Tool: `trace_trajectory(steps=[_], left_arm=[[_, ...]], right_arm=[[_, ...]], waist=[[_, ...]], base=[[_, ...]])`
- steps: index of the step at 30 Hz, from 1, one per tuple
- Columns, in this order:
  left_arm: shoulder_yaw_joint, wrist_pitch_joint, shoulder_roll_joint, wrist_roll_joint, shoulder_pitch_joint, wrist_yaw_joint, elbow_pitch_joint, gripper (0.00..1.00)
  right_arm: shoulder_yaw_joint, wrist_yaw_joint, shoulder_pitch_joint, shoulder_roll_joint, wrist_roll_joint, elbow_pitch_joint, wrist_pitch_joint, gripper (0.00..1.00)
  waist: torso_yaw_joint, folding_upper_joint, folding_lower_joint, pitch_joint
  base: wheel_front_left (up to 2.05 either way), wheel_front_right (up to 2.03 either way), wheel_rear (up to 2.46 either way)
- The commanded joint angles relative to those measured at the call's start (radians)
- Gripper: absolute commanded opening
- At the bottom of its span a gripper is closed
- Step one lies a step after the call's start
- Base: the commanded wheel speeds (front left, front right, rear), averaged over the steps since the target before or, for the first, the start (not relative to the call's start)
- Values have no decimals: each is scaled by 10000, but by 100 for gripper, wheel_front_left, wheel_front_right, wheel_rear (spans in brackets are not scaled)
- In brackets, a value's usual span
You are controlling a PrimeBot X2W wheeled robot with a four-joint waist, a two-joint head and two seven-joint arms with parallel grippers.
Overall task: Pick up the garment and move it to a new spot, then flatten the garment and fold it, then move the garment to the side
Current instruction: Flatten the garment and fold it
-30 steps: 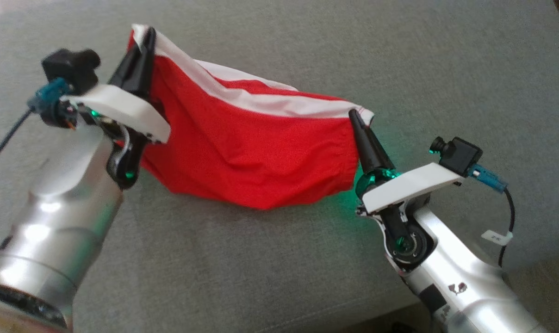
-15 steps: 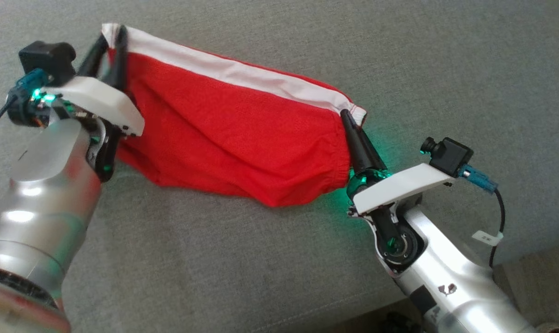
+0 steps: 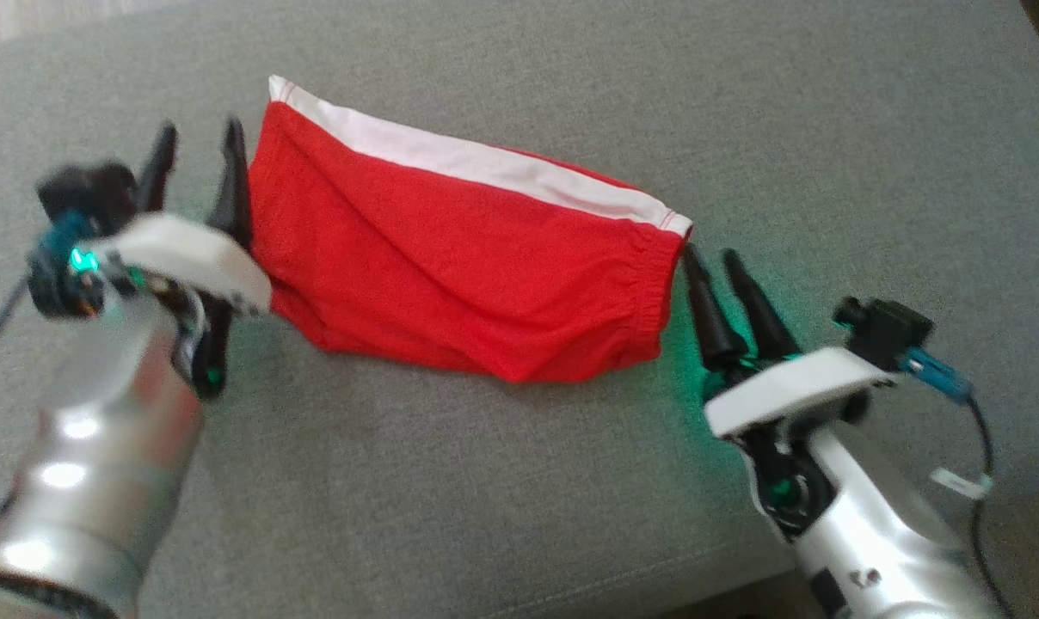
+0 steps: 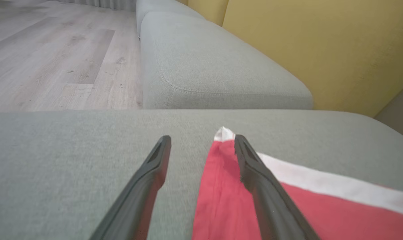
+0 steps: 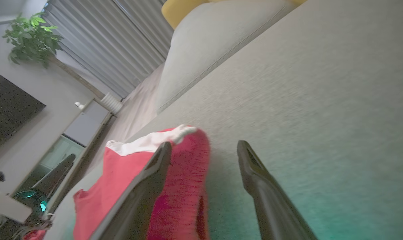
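The garment (image 3: pixel 468 258), red shorts with a white side stripe, lies spread across the grey sofa cushion (image 3: pixel 519 481). My left gripper (image 3: pixel 201 129) stands open at the garment's left end, one finger beside the cloth edge. In the left wrist view the left gripper (image 4: pixel 202 138) is open, and the garment (image 4: pixel 321 213) edge lies between and under its fingers, ungripped. My right gripper (image 3: pixel 709 254) is open just off the elastic waistband at the right end. The right wrist view shows the right gripper (image 5: pixel 205 144) open, with the garment (image 5: pixel 121 173) behind its left finger.
A second grey cushion (image 4: pixel 215 66) and a yellow backrest (image 4: pixel 321 50) lie beyond the left arm, with wooden floor (image 4: pixel 54 60) beside them. The cushion's front edge (image 3: pixel 743 576) runs near my right arm. A plant (image 5: pixel 31 40) and a cabinet (image 5: pixel 84 123) stand far off.
Both grippers went from shut on the garment's ends to open. The garment dropped from its stretched hold and now rests on the cushion. Both grippers drew back slightly.
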Motion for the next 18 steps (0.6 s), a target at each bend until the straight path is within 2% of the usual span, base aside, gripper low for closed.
trace_trajectory(steps=[1, 9, 14, 18], left_arm=[[465, -120, 247, 369, 160, 62, -441, 100], [2085, -121, -239, 1819, 1746, 222, -1353, 100], [2610, -121, -582, 2329, 1958, 125, -971, 100], [2784, -121, -782, 2540, 2023, 159, -130, 100]], right_arm=[[-208, -6, 236, -120, -496, -299, -64, 100], [-2347, -6, 1081, 168, -3250, -688, -64, 100], [-2866, -6, 1312, 381, -3971, -870, -64, 100], [-2922, -6, 1400, 460, -4293, -944, -65, 100]], waist=[[48, 0, 1, -145], [18, 0, 1, -240], [-50, 0, 1, -193], [-133, 0, 1, -269]], base=[[0, 0, 0], [0, 0, 0], [0, 0, 0], [0, 0, 0]])
